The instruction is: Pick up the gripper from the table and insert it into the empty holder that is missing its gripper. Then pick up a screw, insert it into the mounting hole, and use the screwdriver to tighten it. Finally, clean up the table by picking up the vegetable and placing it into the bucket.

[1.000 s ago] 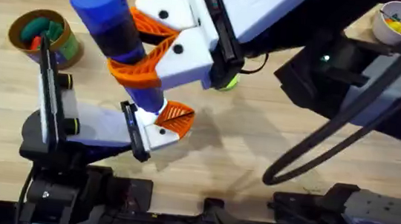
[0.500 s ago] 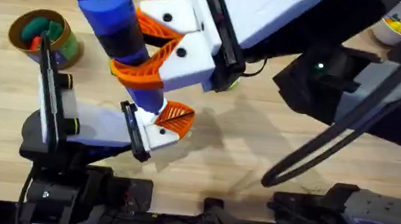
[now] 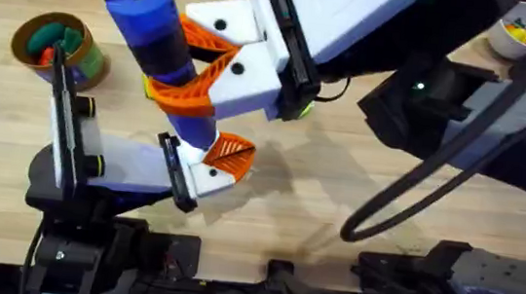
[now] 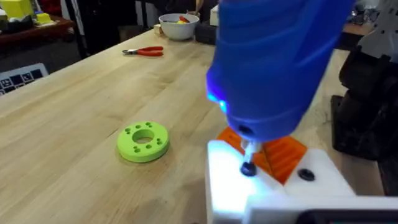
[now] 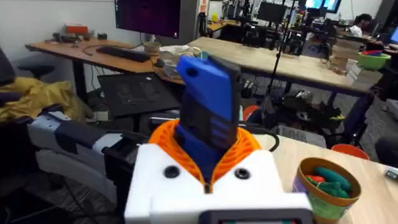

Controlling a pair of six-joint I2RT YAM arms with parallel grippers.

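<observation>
The right gripper (image 3: 193, 66) is holding still, clamped on the screwdriver (image 3: 157, 38). Its tip sits on the screw (image 4: 248, 168) in the holder (image 4: 273, 186), beside the orange gripper (image 4: 280, 152). Keep the driver upright with light, steady pressure. Left gripper state: closed.

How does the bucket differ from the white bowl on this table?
The bucket stands on the table's left side, while the white bowl stands on the right side. The bucket has a tan rim and a coloured label, whereas the white bowl is plain white. Both hold small toy pieces.
</observation>
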